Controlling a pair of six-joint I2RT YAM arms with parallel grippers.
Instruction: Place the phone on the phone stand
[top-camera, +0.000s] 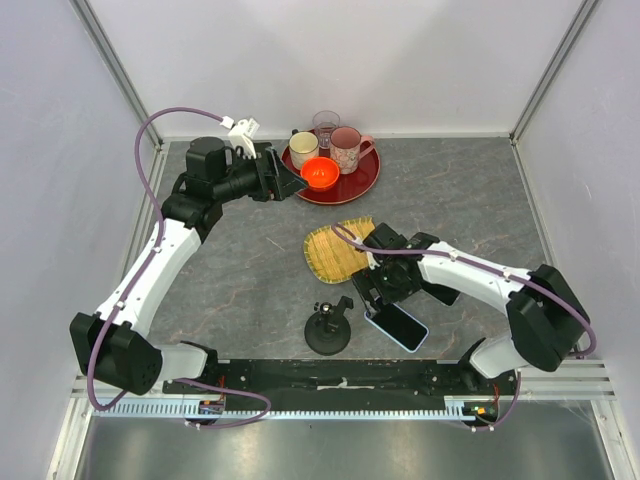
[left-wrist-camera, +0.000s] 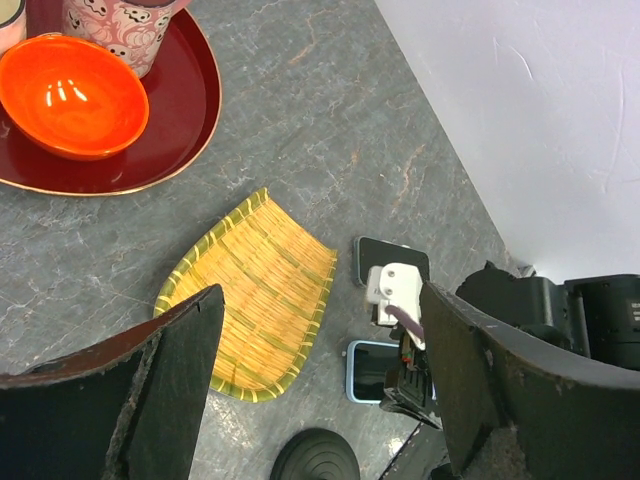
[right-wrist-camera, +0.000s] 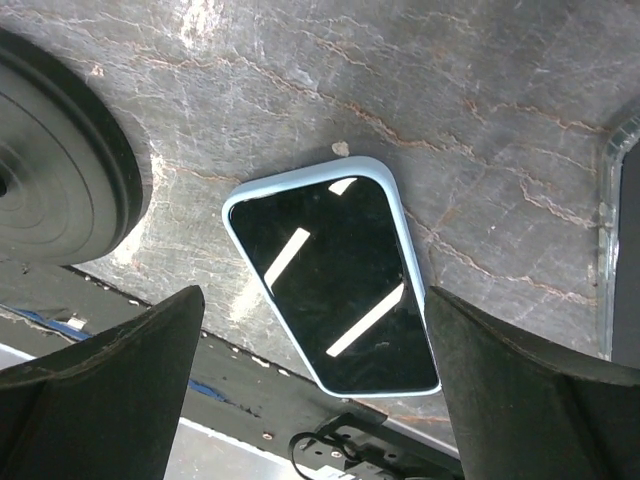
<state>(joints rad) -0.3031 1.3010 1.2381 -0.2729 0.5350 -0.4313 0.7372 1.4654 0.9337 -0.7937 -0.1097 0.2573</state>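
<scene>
Top view: the phone (top-camera: 399, 326) lies flat on the table (top-camera: 250, 280), at 3 o'clock of the phone stand (top-camera: 328, 331), apart from it. The right gripper (top-camera: 378, 296) hangs over its 11 o'clock end.

Left wrist view: the left gripper (left-wrist-camera: 315, 300) is spread wide.

Right wrist view: the right fingers are spread, one on each side of the phone, not touching it.

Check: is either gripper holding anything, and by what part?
Nothing held. Right gripper open over the phone, which lies flat on the table; left gripper open, empty.
</scene>
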